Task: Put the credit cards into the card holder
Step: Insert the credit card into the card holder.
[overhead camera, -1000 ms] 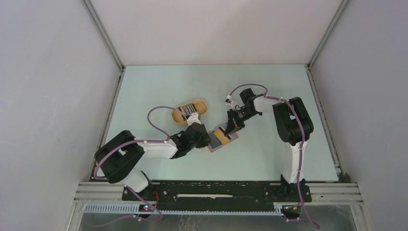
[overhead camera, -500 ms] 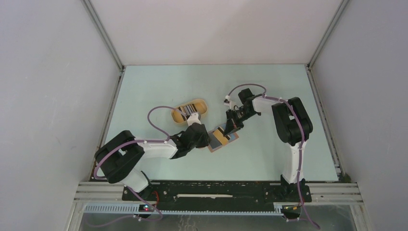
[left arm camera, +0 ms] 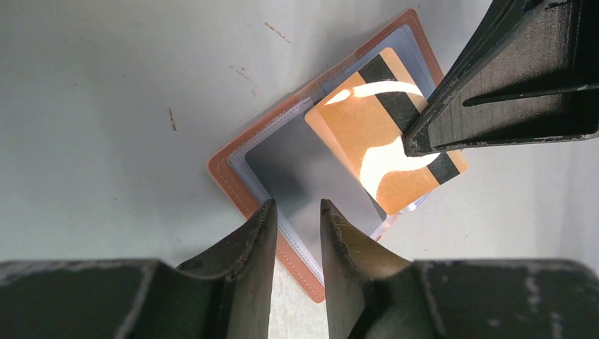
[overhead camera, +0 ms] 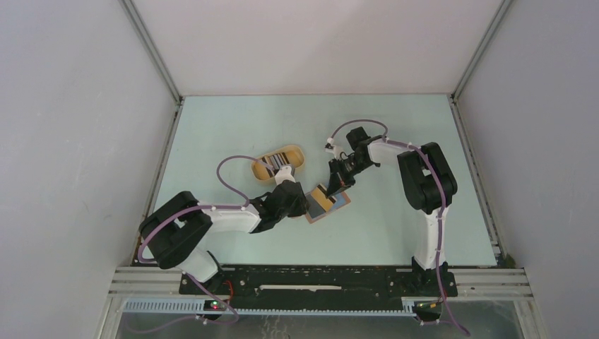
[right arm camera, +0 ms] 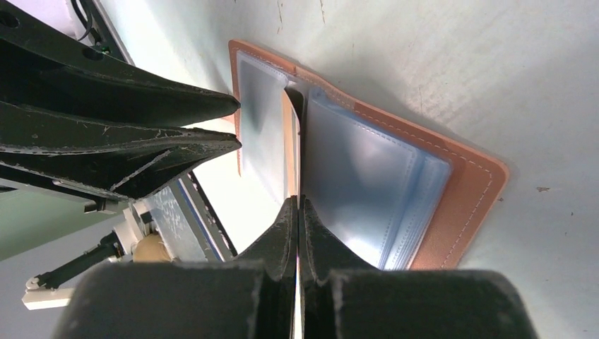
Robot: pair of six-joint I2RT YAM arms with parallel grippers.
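Right fingers (right arm camera: pixel 279 240) on card (left arm camera: pixel 374 134) over card holder (left arm camera: pixel 289 166)

A pale green tabletop (overhead camera: pixel 233 120), faintly scratched, lies evenly lit between plain grey-white wall panels (overhead camera: pixel 70 141), aluminium posts (overhead camera: pixel 152 53) rising from its far corners, a black rail (overhead camera: pixel 367 281) along the near edge.

A flat reddish-brown folding card holder (overhead camera: pixel 341 203) lies open near the middle of the pale green table (overhead camera: pixel 233 127), with an orange card with a dark stripe (overhead camera: pixel 324 200) on it. The left gripper (overhead camera: pixel 303 205) meets the holder's nine o'clock edge. The right gripper (overhead camera: pixel 330 188) comes down at twelve o'clock, onto the card. An oval tan tray (overhead camera: pixel 256 169) of striped cards (overhead camera: pixel 276 162) sits at ten o'clock.
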